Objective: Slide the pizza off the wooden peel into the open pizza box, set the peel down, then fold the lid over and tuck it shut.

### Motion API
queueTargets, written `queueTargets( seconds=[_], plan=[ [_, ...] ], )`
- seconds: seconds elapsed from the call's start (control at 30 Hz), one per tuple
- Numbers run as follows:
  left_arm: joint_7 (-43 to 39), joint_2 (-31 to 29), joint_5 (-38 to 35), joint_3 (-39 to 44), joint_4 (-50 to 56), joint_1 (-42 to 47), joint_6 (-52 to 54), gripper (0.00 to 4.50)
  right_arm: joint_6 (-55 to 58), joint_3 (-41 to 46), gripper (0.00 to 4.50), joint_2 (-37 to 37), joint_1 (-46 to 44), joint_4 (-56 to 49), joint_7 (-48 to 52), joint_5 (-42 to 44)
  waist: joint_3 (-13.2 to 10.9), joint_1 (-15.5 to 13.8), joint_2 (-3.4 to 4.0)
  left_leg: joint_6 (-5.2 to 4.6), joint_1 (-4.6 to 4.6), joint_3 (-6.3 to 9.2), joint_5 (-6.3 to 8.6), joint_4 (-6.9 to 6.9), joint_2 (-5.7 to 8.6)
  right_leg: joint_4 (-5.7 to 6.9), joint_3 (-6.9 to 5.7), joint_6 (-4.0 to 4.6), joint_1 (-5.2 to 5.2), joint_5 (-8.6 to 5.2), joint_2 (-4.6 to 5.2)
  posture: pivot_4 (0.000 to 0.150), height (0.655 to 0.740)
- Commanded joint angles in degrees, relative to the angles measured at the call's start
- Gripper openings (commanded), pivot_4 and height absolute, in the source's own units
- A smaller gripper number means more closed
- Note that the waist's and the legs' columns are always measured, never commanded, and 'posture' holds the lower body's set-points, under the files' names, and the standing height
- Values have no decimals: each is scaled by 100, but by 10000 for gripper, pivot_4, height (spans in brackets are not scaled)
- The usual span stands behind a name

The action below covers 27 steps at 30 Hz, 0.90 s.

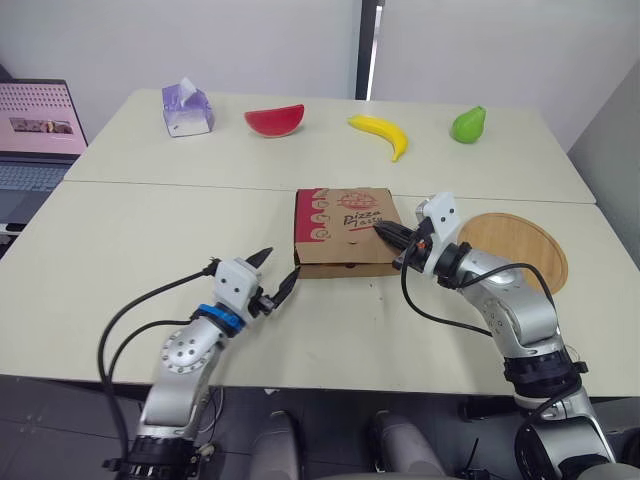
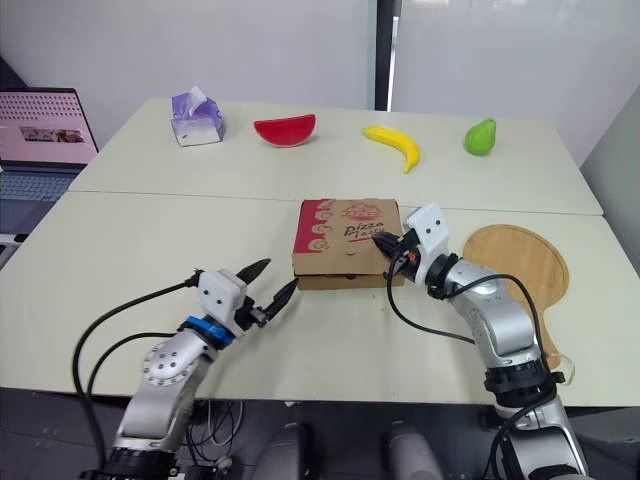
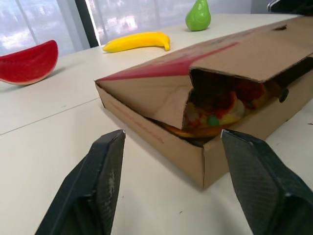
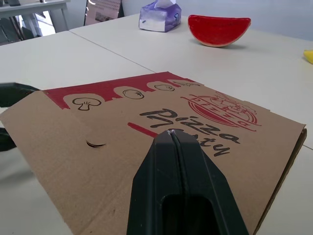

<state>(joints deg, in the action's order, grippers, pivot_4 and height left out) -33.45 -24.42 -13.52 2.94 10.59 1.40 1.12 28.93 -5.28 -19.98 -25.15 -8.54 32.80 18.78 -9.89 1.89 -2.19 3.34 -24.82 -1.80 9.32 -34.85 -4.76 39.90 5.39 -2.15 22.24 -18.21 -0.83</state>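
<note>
On the pale bench (image 1: 130, 230), the round wooden peel (image 1: 520, 245) lies at the box's 3 o'clock. The brown cardboard pizza box (image 1: 345, 230) holds the topped pizza (image 3: 220, 110), lid down, front flap gaping. Right end effector (image 4: 171, 134), fingers together, is over the lid. Left end effector (image 1: 284, 262), fingers apart, is at 7 o'clock. Hold the lid flat while tucking the flap inside.

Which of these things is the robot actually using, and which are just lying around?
Part of the job: pizza box, lid down but front not yet tucked; pizza inside; wooden peel beside the box; right hand over the lid; left hand by the box's front corner.

Lying about: tissue box, watermelon slice, banana, pear, laptop.
</note>
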Motion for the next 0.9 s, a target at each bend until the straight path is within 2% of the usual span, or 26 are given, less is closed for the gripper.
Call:
queueTargets(
  seconds=[0.03,0.13,0.27,0.37,0.5,0.8,0.9],
  plan=[
    [-659,-536,-653,371,230,277,422,30717,-230,50,0,-37,76,-115,59,-65,0,-7,0,0,0,0,0,0,0,0,-2,0,0,-1,0,1500,7400],
    [-1272,-1011,-1021,405,-251,1019,927,24442,-275,57,0,-58,134,-144,86,-88,0,-26,0,0,-1,0,0,-1,1,-1,-7,-1,-1,-2,2,1500,7400],
    [-2118,-1214,-1231,73,-1247,2488,1518,11314,-369,55,0,-163,144,-109,193,-178,-1,-32,-1,0,-1,-1,0,-3,2,-4,-7,-12,-3,-8,1,1500,7400],
    [-2534,-1151,-1071,-235,-1722,3083,1570,1140,-392,52,0,-201,125,-92,233,-209,-1,-15,0,0,-4,0,0,-2,4,-5,-5,-8,-1,-6,-1,1500,7400],
    [-2745,-913,-756,-617,-2368,3724,1541,267,-388,29,0,-280,77,-97,305,-227,-1,1,0,-1,-4,1,0,0,2,-1,-4,0,4,-6,-5,1500,7400],
    [-2913,-657,-276,-811,-3132,4054,1109,267,-431,-24,0,-592,69,-367,534,-303,-1,-5,-1,-1,-5,0,0,-2,2,-1,-1,0,4,-6,-6,1500,7400],
    [-3003,-653,-189,-841,-3257,4087,1020,0,-710,-128,6093,-920,60,-508,827,-502,-1,-7,0,-1,-6,0,0,-2,3,-1,0,0,4,-6,-5,1500,7400]
  ],
)
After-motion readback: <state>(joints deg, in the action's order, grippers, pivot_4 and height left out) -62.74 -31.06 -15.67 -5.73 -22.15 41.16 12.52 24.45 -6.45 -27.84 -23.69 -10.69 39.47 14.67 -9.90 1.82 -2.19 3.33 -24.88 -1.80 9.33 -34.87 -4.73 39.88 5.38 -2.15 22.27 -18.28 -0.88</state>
